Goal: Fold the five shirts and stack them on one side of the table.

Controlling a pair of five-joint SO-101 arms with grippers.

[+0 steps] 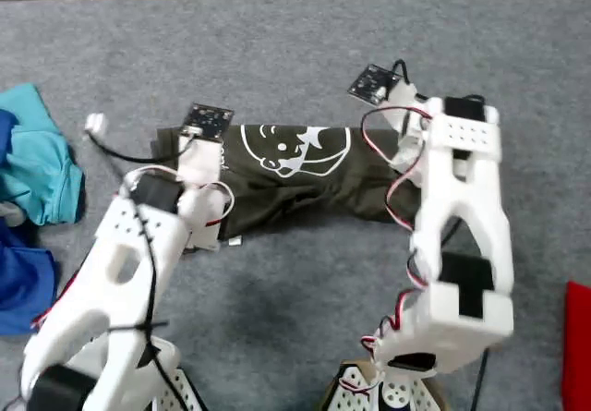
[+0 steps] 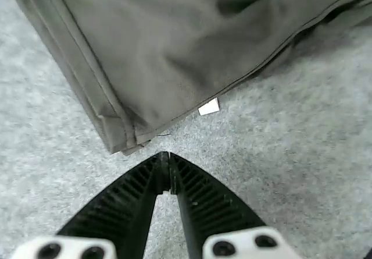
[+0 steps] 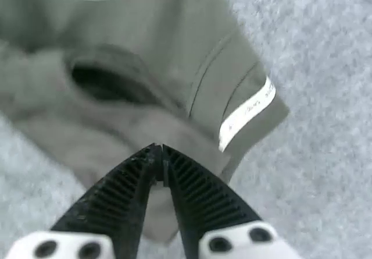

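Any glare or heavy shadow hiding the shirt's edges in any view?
High view: even light, no glare on the olive shirt. Left wrist view: hem clearly lit, thin shade beneath it, near the left gripper. Right wrist view: one dark pocket of shadow inside a fold, beyond the right gripper.
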